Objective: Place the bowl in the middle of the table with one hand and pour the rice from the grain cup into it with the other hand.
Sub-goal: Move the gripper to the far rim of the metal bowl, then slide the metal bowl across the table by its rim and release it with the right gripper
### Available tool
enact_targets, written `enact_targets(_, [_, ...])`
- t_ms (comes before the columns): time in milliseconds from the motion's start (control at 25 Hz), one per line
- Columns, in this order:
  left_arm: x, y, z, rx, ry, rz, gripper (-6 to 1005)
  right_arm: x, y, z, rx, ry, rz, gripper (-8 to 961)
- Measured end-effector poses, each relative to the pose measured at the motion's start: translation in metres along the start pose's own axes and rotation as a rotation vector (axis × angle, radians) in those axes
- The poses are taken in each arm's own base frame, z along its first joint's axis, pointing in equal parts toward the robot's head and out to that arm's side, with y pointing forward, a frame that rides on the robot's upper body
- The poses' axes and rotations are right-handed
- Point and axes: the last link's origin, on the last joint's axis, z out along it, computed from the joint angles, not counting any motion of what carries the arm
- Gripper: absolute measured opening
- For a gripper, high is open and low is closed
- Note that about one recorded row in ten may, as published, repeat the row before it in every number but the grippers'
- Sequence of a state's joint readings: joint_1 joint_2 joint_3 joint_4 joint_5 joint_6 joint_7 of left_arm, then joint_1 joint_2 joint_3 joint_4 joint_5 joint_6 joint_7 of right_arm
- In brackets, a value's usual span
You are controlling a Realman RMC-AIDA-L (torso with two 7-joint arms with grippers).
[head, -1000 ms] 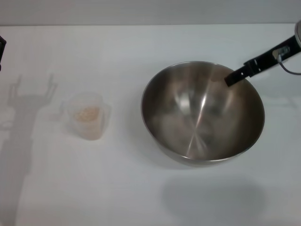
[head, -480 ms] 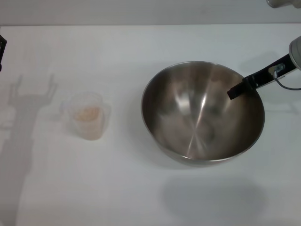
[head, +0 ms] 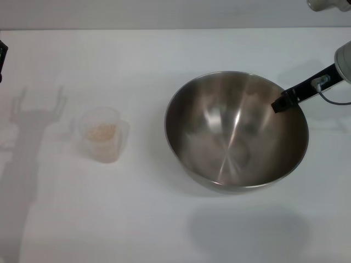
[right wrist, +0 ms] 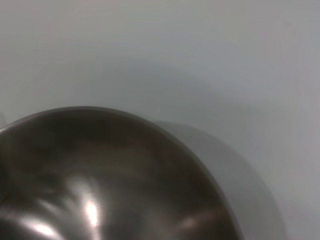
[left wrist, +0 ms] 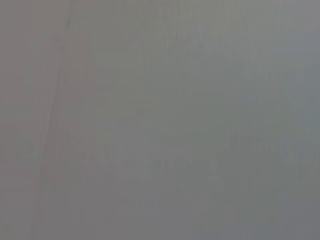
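The steel bowl [head: 236, 131] stands on the white table [head: 164, 219], right of the middle, and it is empty inside. It also fills the lower part of the right wrist view [right wrist: 100, 175]. My right gripper [head: 281, 105] reaches in from the right edge, its black tip just over the bowl's right rim. The grain cup [head: 101, 134] stands upright at the left with rice [head: 102, 131] in it. Only a black sliver of my left gripper [head: 1, 57] shows at the left edge, well apart from the cup.
The left arm's shadow [head: 33, 115] lies on the table beside the cup. The table's far edge [head: 164, 28] runs along the top. The left wrist view shows only a plain grey surface.
My right gripper has moved down a little, near the bowl's right rim. The bowl and the cup have not moved.
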State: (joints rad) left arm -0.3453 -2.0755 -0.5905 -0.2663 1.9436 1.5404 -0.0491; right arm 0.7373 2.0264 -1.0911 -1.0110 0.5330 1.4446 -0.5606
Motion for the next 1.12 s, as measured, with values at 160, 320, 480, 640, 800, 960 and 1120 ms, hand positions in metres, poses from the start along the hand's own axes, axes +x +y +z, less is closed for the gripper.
enact_targets(160, [0.000,0.000,0.000,0.002,0.002,0.000,812,0.000,0.001,0.000,-0.001,0.001,-0.002,151])
enact_targets(320, [0.000,0.000,0.000,0.002,0.003,0.000,811,0.000,0.001,0.001,-0.003,0.002,-0.002,76])
enact_targets(480, [0.001,0.000,0.000,0.001,0.008,-0.001,810,-0.004,0.001,-0.002,-0.007,-0.024,0.004,38])
enact_targets(640, [0.003,0.000,0.000,0.001,0.018,-0.002,809,-0.011,0.004,-0.008,-0.029,-0.084,0.010,37])
enact_targets(800, [0.003,0.001,0.000,-0.002,0.021,-0.002,808,-0.017,0.010,-0.009,-0.071,-0.132,0.004,38])
enact_targets(960, [0.004,0.001,0.000,-0.003,0.027,-0.003,807,-0.024,0.016,-0.010,-0.105,-0.175,-0.005,41])
enact_targets(1120, [0.005,0.001,-0.002,-0.003,0.034,-0.002,806,-0.031,0.020,-0.009,-0.125,-0.217,-0.002,42])
